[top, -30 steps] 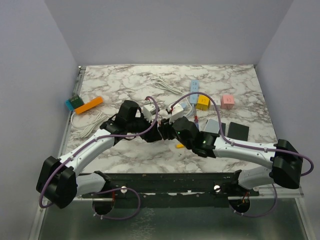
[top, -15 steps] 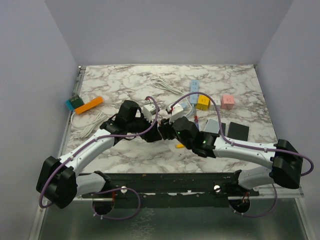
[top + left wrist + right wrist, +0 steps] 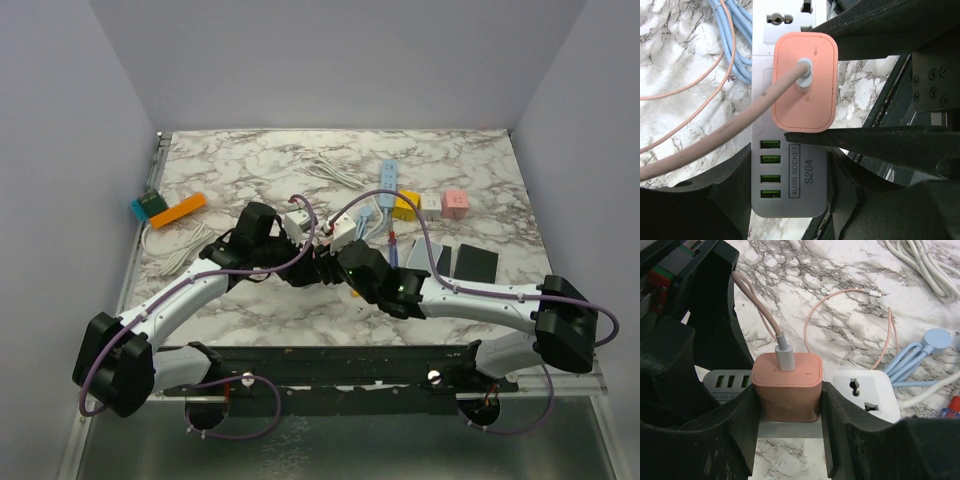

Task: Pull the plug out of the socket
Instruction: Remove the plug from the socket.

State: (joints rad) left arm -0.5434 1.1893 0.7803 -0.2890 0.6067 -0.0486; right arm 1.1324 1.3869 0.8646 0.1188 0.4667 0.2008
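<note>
At the middle of the marble table [image 3: 250, 160], between the two arms, we list the socket strip [image 3: 865, 390]: white, held up off the table, with four green USB ports [image 3: 769, 169] at one end, a printed label beside them, and a free universal outlet [image 3: 858, 388] further along. On its face stands the plug [image 3: 786, 385], a salmon-pink block with rounded corners, its base down against the strip. A pink cable [image 3: 767, 315] leaves the plug through a grey collar and loops over the table behind it. The right gripper [image 3: 787, 402] is clamped on the plug, one black finger pressed flat to each side of it. The left gripper [image 3: 790, 192] is closed on the socket strip at the USB end, a finger against each long edge. Just beside the strip lies a bundle of light blue cable [image 3: 732, 50], and further off a coil of white cable [image 3: 920, 265]. Along the left edge of the table we note an orange block [image 3: 180, 210] touching a teal block [image 3: 147, 205], with loose white cord [image 3: 170, 250] nearer to us. On the right half lie a pale blue strip [image 3: 388, 172], a yellow cube [image 3: 406, 205], a pink cube [image 3: 456, 203] and, nearer, a black plate [image 3: 476, 262].
</note>
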